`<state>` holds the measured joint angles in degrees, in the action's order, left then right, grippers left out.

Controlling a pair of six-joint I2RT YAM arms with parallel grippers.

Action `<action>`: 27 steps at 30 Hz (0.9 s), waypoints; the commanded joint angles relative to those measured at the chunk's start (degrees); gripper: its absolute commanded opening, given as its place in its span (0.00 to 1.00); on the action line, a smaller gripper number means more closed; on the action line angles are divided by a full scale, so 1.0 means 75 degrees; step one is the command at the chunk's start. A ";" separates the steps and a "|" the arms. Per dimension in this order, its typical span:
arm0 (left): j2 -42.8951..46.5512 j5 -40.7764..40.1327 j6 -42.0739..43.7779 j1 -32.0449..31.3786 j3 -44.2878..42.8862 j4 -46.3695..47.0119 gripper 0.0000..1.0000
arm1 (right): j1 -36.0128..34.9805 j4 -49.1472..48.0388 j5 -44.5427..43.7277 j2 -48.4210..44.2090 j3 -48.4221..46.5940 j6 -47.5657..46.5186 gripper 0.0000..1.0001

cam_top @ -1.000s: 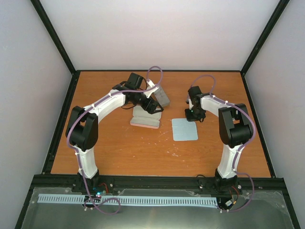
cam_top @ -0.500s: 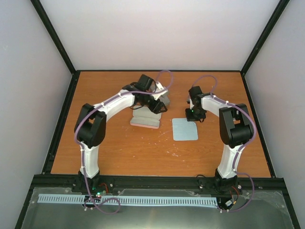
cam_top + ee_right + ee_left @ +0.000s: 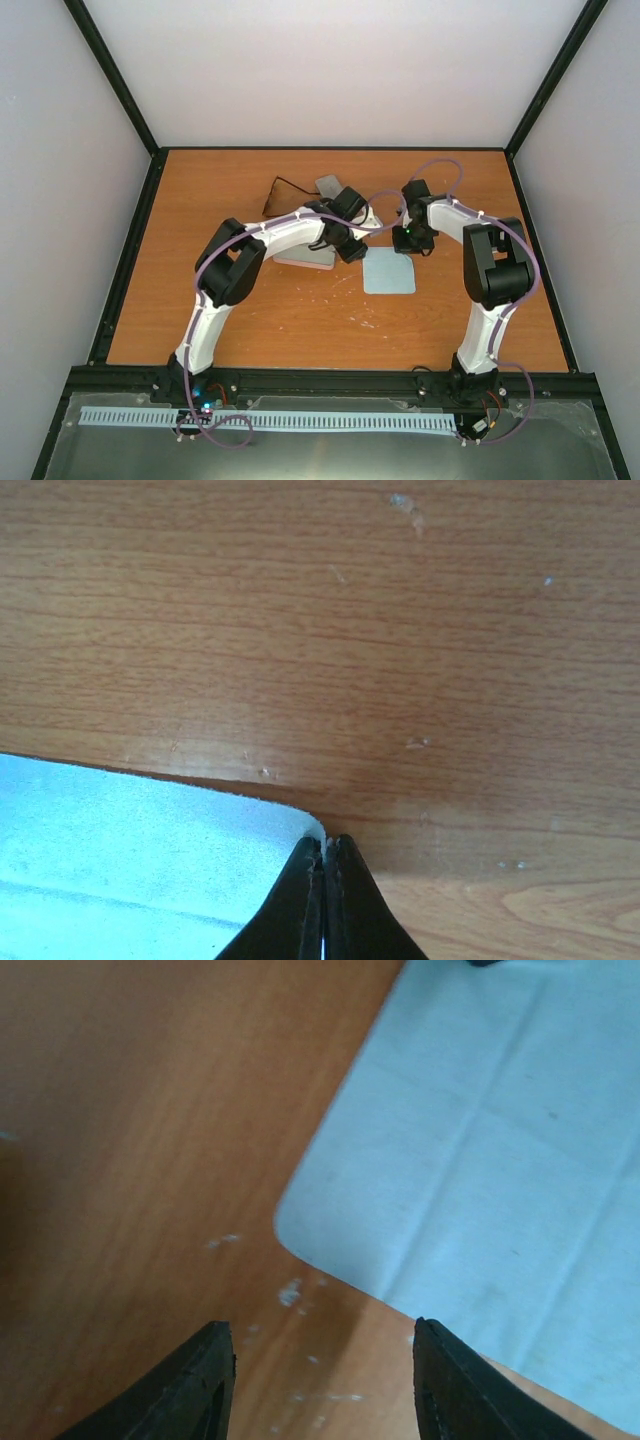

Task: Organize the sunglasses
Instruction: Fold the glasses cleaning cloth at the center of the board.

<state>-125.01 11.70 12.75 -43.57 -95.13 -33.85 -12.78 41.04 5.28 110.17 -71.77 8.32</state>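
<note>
Item 1. Sunglasses (image 3: 284,196): a thin black outline is seen lying on the table (image 3: 250,310) at the far left of centre, just beside a grey case (image 3: 328,186). They are touched by neither gripper.

Item 2. Pink case (image 3: 303,260): it is laid flat near the table's middle and is partly covered in the top view by the left arm's forearm.

Item 3. Light-blue cloth (image 3: 388,272): it is spread flat to the right of the pink case, between the two grippers.

Item 4. Left gripper (image 3: 353,252): it is held over bare wood at the cloth's left edge. In the wrist view its fingers (image 3: 215,1385) are spread apart with nothing between them, and a rounded corner of the cloth (image 3: 480,1160) is seen beyond them.

Item 5. Right gripper (image 3: 410,240): its fingers are pressed together (image 3: 324,842) at a far corner of the cloth (image 3: 130,850). Whether that corner is pinched cannot be told.
</note>
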 commanded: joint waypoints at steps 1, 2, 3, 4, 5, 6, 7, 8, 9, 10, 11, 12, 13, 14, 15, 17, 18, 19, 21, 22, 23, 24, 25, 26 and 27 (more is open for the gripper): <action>-0.0248 -0.0690 0.0038 -0.0037 -0.0643 -0.0008 0.49 | 0.0077 0.0093 0.0027 -0.0146 0.0301 0.0145 0.03; -0.0278 -0.0699 0.0017 -0.0038 -0.0711 -0.0002 0.48 | 0.0081 0.0076 0.0044 -0.0177 0.0329 0.0160 0.03; -0.0310 -0.0690 -0.0012 -0.0038 -0.0789 0.0001 0.48 | 0.0078 0.0057 0.0075 -0.0206 0.0365 0.0157 0.03; -0.0359 -0.0667 -0.0025 -0.0035 -0.0850 0.0001 0.46 | 0.0075 0.0037 0.0107 -0.0224 0.0388 0.0169 0.03; -0.0422 -0.0626 -0.0035 -0.0038 -0.0937 -0.0014 0.45 | 0.0075 0.0045 0.0120 -0.0237 0.0412 0.0168 0.03; -0.0489 -0.0579 -0.0048 -0.0038 -0.1023 -0.0046 0.44 | 0.0080 0.0048 0.0127 -0.0269 0.0439 0.0168 0.03; -0.0637 -0.0390 -0.0070 -0.0055 -0.1223 -0.0158 0.44 | 0.0075 0.0028 0.0122 -0.0331 0.0496 0.0190 0.03; -0.0681 -0.0327 -0.0066 -0.0087 -0.1245 -0.0193 0.43 | 0.0080 0.0025 0.0111 -0.0334 0.0514 0.0198 0.03; -0.0697 -0.0254 -0.0063 -0.0116 -0.1249 -0.0203 0.43 | 0.0085 0.0025 0.0110 -0.0337 0.0518 0.0212 0.03; -0.0709 -0.0219 -0.0069 -0.0155 -0.1224 -0.0216 0.43 | 0.0086 0.0022 0.0129 -0.0339 0.0504 0.0224 0.03; -0.0711 -0.0214 -0.0071 -0.0190 -0.1211 -0.0221 0.42 | 0.0094 0.0015 0.0156 -0.0330 0.0486 0.0232 0.03; -0.0720 -0.0199 -0.0082 -0.0217 -0.1179 -0.0222 0.42 | 0.0089 0.0010 0.0182 -0.0323 0.0462 0.0254 0.03; -0.0722 -0.0192 -0.0083 -0.0239 -0.1144 -0.0206 0.42 | 0.0095 0.0011 0.0202 -0.0309 0.0438 0.0270 0.03; -0.0739 -0.0191 -0.0074 -0.0248 -0.1113 -0.0198 0.40 | 0.0090 0.0023 0.0220 -0.0300 0.0411 0.0278 0.03; -0.0764 -0.0160 -0.0072 -0.0259 -0.1109 -0.0178 0.38 | 0.0087 0.0040 0.0232 -0.0289 0.0370 0.0289 0.03; -0.0812 -0.0168 -0.0081 -0.0261 -0.1135 -0.0138 0.35 | 0.0087 0.0070 0.0203 -0.0261 0.0288 0.0275 0.03; -0.0844 -0.0160 -0.0098 -0.0255 -0.1171 -0.0122 0.35 | 0.0091 0.0086 0.0212 -0.0247 0.0253 0.0258 0.03; -0.0886 -0.0130 -0.0098 -0.0260 -0.1213 -0.0117 0.35 | 0.0088 0.0108 0.0201 -0.0224 0.0217 0.0251 0.03; -0.0976 -0.0072 -0.0115 -0.0255 -0.1323 -0.0131 0.34 | 0.0097 0.0150 0.0194 -0.0206 0.0147 0.0229 0.03; -0.1025 -0.0065 -0.0127 -0.0260 -0.1355 -0.0124 0.34 | 0.0092 0.0163 0.0182 -0.0205 0.0124 0.0227 0.03; -0.1075 -0.0070 -0.0130 -0.0261 -0.1389 -0.0123 0.33 | 0.0087 0.0175 0.0173 -0.0212 0.0115 0.0221 0.03; -0.1114 -0.0084 -0.0146 -0.0261 -0.1419 -0.0127 0.32 | 0.0091 0.0193 0.0191 -0.0209 0.0106 0.0210 0.03; -0.1145 -0.0093 -0.0159 -0.0261 -0.1442 -0.0118 0.31 | 0.0097 0.0205 0.0181 -0.0208 0.0084 0.0199 0.03; -0.1164 -0.0101 -0.0164 -0.0256 -0.1448 -0.0100 0.31 | 0.0093 0.0210 0.0174 -0.0205 0.0089 0.0190 0.03; -0.1183 -0.0114 -0.0174 -0.0260 -0.1448 -0.0079 0.30 | 0.0087 0.0221 0.0172 -0.0205 0.0089 0.0173 0.03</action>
<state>-132.79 10.59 12.32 -44.95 -103.50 -34.35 -12.27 41.60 6.68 108.36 -69.69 9.69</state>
